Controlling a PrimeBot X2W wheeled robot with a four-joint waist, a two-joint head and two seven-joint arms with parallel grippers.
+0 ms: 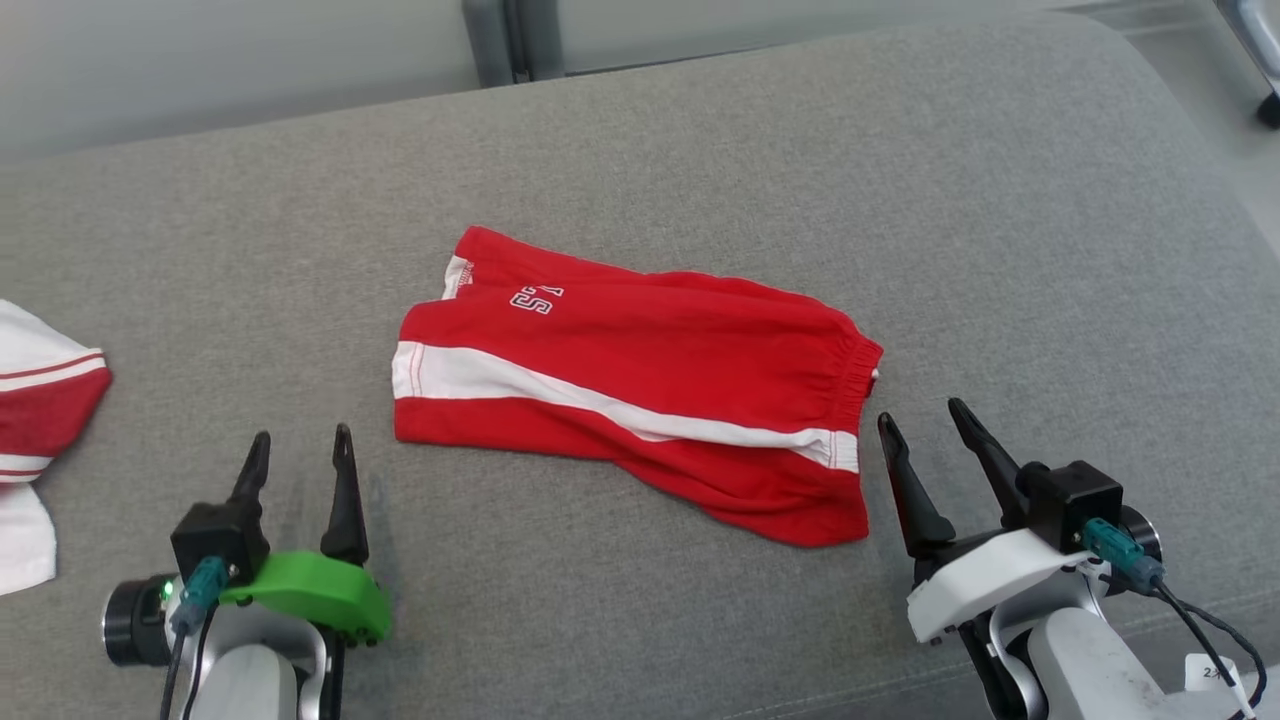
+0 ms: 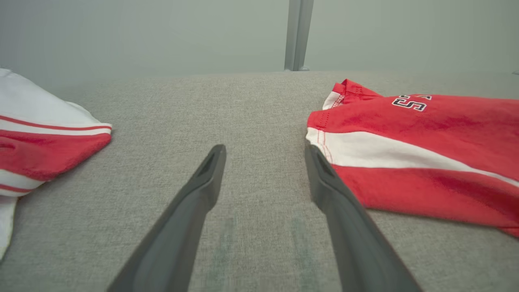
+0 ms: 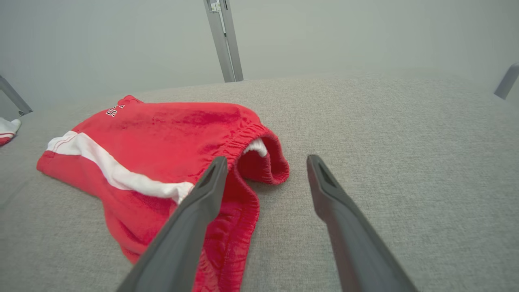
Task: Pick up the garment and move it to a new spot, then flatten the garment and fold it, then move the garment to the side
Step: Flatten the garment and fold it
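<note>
Red white-striped cotton shorts (image 1: pixel 640 385) lie folded, seemingly loosely, midway across the grey fabric worktop (image 1: pixel 700 150). Left claw (image 1: pixel 302 432) and right claw (image 1: pixel 920 410) flank them, both spread and empty. Gripping one layer could unravel the fold.

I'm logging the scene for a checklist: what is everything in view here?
red shorts: one, red with white stripe, middle of the cushion
second garment: one, white and red, cushion's left edge
grey cushion: one, grey, under both garments
metal post: one, grey, behind the cushion
left gripper: one, dark fingers, open, left of the shorts
right gripper: one, dark fingers, open, right of the shorts
</note>
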